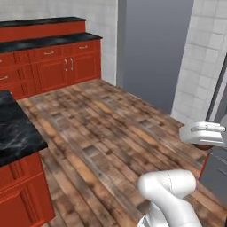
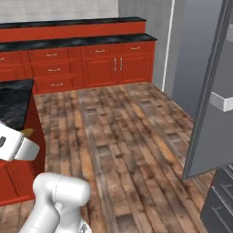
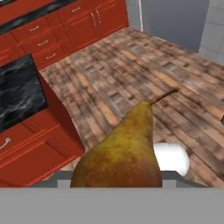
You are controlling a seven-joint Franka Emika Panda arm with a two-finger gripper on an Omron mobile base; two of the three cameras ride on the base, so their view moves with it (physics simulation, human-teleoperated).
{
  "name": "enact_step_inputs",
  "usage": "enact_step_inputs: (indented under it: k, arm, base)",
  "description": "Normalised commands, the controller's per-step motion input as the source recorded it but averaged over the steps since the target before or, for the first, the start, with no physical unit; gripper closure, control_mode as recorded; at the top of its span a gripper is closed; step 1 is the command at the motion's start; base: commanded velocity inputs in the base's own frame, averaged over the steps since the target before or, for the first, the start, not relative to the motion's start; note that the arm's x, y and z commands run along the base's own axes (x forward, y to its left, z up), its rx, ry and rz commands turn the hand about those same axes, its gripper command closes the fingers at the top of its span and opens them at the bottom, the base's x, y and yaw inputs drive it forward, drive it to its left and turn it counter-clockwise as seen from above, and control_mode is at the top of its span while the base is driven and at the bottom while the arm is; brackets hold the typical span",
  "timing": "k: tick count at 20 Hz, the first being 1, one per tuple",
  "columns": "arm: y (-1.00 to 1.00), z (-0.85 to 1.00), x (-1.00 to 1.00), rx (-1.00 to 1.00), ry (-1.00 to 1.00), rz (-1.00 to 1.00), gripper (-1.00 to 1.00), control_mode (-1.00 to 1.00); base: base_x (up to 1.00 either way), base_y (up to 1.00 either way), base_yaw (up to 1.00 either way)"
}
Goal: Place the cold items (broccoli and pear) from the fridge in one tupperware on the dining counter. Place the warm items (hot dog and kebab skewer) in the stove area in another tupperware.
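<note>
Pear (image 3: 120, 151), firm, smooth, probably slippery, held at its wide belly between partly closed fingers, stem outward.

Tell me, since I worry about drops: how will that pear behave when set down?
The pear looks rounded and bottom-heavy with a narrow neck, so it may well tip and roll on a flat surface. Its smooth skin could slip in the pincer. It is probably firm, though bruisable.

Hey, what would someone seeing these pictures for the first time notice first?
A big yellow-brown pear looms close in the hand view, stem pointing away over the wooden floor. Red cabinets with black counters line the far wall, and a grey fridge door stands open at the right.
</note>
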Motion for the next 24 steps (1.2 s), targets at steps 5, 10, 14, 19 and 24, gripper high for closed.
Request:
enact_step_inputs:
  k: [5,10,14,19,24]
  arm:
    - [0.00,0.00,0.00,0.00,0.00,0.00,1.00,1.00]
    - [0.00,0.00,0.00,0.00,0.00,0.00,1.00,1.00]
    - [0.00,0.00,0.00,0.00,0.00,0.00,1.00,1.00]
    - [0.00,0.00,0.00,0.00,0.00,0.00,1.00,1.00]
    - [0.00,0.00,0.00,0.00,0.00,0.00,1.00,1.00]
  base:
    - [0.50,0.22,0.50]
    - [0.97,-0.27,0.01]
    - [0.88,-0.04,0.24]
    - [0.65,-0.41,0.74]
    - [0.80,-0.70,0.40]
